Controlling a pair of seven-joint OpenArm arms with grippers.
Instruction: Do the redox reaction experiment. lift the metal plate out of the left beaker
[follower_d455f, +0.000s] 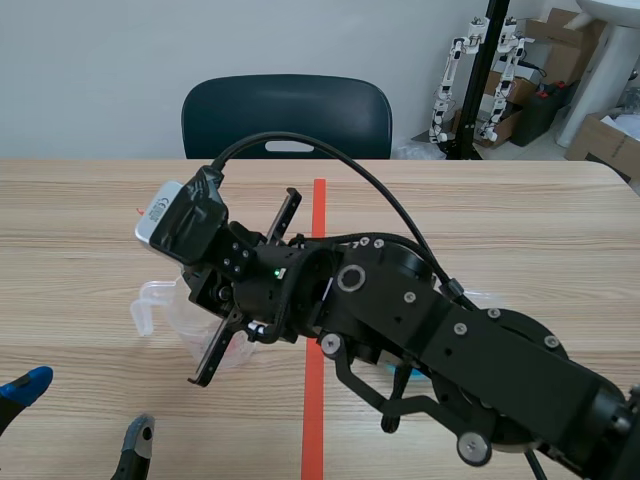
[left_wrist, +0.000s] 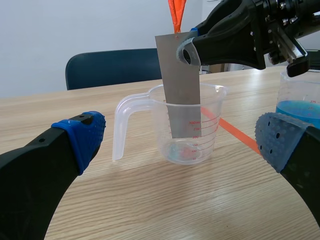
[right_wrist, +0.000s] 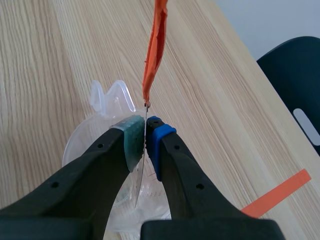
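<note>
In the left wrist view a grey metal plate (left_wrist: 179, 85) stands upright in the clear left beaker (left_wrist: 135, 107). Its lower end is still below the rim and off the bottom. My right gripper (left_wrist: 187, 50) is shut on the plate's top edge, where an orange strip (left_wrist: 176, 12) is attached. In the right wrist view the plate (right_wrist: 141, 180) shows edge-on between the pads of the right gripper (right_wrist: 146, 140), over the beaker (right_wrist: 102, 120). My left gripper (left_wrist: 182, 135) is open, facing the beaker from a short distance. In the scene view the right arm (follower_d455f: 400, 300) hides most of the beaker (follower_d455f: 160, 305).
A second beaker with blue liquid (left_wrist: 300, 107) stands to the right of the first, under the right arm (follower_d455f: 402, 372). An orange tape line (follower_d455f: 318, 210) runs down the table's middle. A dark chair (follower_d455f: 287, 115) stands behind the table's far edge.
</note>
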